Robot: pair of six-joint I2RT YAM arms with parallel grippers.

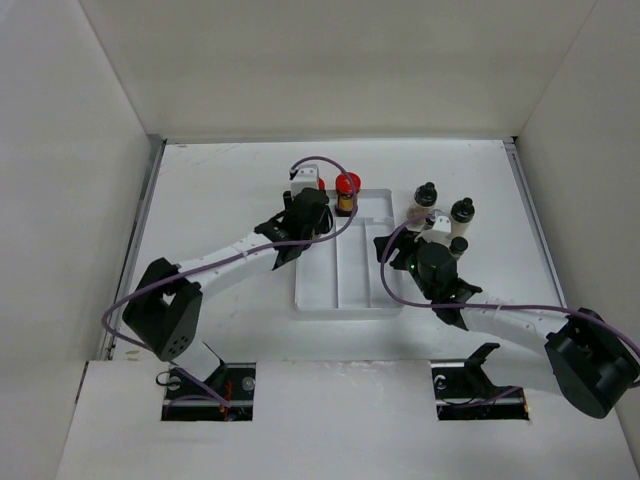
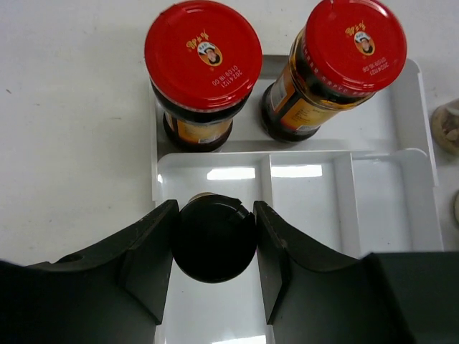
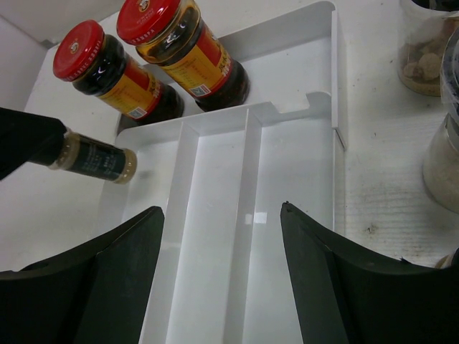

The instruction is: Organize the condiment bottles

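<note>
My left gripper (image 2: 214, 208) is shut on a black-capped shaker (image 2: 214, 240) and holds it over the left channel of the white tray (image 2: 315, 204). The right wrist view shows this shaker (image 3: 97, 161) with a dark label, its base well above the tray floor. Two red-capped bottles (image 2: 203, 57) (image 2: 355, 43) with yellow-dark labels stand upright in the tray's back compartment. In the top view my left gripper (image 1: 303, 218) is at the tray's far left corner. My right gripper (image 3: 222, 208) is open and empty over the tray's near right part.
Several black-capped shakers (image 1: 425, 195) (image 1: 462, 212) (image 1: 458, 245) stand on the table right of the tray (image 1: 345, 290), close to my right arm. Two of them show at the right edge of the right wrist view (image 3: 423, 50) (image 3: 445, 158). White walls enclose the table.
</note>
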